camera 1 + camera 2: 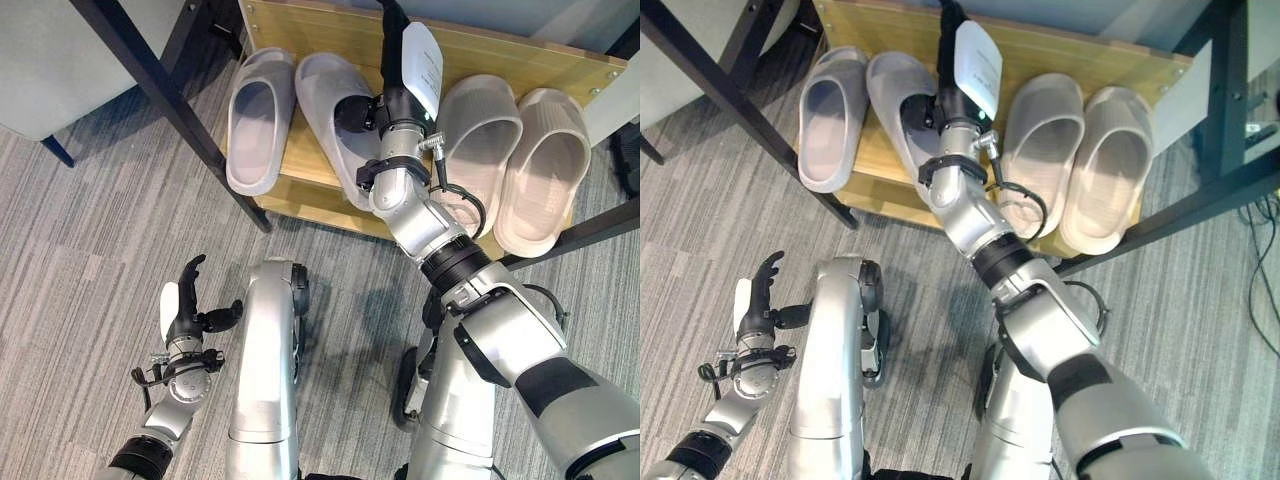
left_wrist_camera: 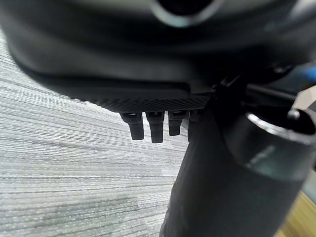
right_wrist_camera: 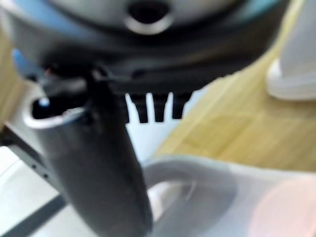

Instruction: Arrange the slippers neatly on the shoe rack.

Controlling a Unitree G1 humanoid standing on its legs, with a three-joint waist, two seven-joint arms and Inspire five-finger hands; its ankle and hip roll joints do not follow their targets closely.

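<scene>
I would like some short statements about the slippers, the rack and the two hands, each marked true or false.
1. Four slippers lie on the shelf. True.
2. The grey pair is on the robot's right. False: it is on the left; the beige pair is on the right.
3. The right hand is over the shelf, between the pairs. True.
4. The left hand holds a slipper. False: it is open, over the carpet.
5. One slipper lies on the carpet. False: all are on the shelf.
</scene>
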